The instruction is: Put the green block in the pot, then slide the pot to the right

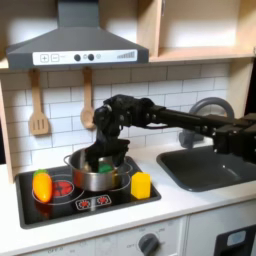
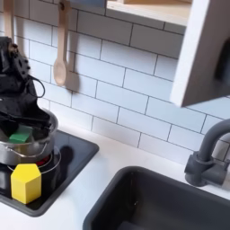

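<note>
The silver pot (image 1: 92,180) (image 2: 36,144) stands on the stove's middle part in both exterior views. My gripper (image 1: 106,158) (image 2: 20,126) reaches down into its mouth from above. The green block (image 1: 106,163) (image 2: 20,137) sits between the black fingers at about rim height, inside the pot's opening, and the gripper is wide open. The pot's floor under the block is hidden.
A yellow block (image 1: 141,184) (image 2: 26,182) stands on the black stove top (image 1: 120,205) just beside the pot. An orange-yellow toy vegetable (image 1: 42,186) lies at the first exterior view's left. A sink (image 1: 205,168) and faucet (image 2: 208,157) are alongside. Wooden spoons (image 1: 38,110) hang on the tiled wall.
</note>
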`<control>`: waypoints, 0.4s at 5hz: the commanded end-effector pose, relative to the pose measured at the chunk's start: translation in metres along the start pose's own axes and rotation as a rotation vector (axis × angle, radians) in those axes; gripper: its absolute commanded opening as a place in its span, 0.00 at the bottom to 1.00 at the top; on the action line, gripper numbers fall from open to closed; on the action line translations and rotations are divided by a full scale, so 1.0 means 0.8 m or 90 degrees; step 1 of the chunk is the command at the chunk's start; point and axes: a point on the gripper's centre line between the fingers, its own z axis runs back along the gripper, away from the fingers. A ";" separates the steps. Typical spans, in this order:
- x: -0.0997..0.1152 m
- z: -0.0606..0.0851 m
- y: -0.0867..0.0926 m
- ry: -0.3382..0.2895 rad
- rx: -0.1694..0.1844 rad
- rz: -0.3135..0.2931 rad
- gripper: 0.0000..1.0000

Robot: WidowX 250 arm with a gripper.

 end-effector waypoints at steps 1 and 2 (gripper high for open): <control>-0.008 0.004 -0.007 0.000 -0.007 0.000 1.00; -0.014 0.004 -0.011 0.003 -0.010 -0.001 1.00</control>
